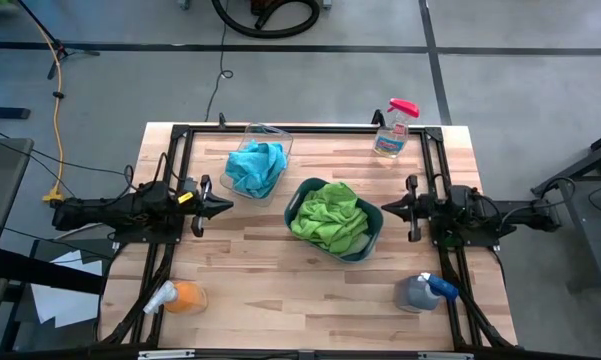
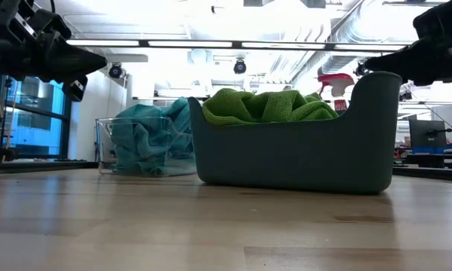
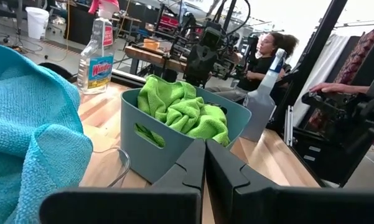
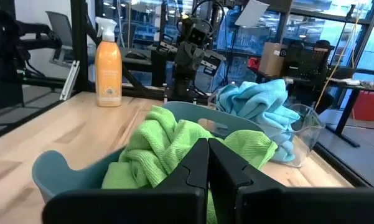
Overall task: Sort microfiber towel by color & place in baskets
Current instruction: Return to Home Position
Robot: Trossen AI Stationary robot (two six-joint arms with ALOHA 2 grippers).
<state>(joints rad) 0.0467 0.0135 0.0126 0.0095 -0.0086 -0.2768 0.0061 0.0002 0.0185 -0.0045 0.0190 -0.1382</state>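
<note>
Lime green towels (image 1: 330, 217) lie heaped in the dark teal-grey basket (image 1: 363, 249) at the table's middle; they also show in the low view (image 2: 267, 105) and both wrist views. Turquoise blue towels (image 1: 257, 168) fill the clear basket (image 1: 272, 133) toward the far edge, left of the grey one. My left gripper (image 1: 230, 207) hovers shut left of the grey basket, above the table. My right gripper (image 1: 384, 208) hovers shut just right of that basket. Neither touches anything.
A clear spray bottle with a pink top (image 1: 392, 128) stands near the far right corner. An orange bottle (image 1: 180, 297) lies at the near left, a grey bottle with a blue top (image 1: 423, 291) at the near right. A black metal frame (image 1: 310, 127) rims the table. A person (image 3: 266, 53) sits beyond.
</note>
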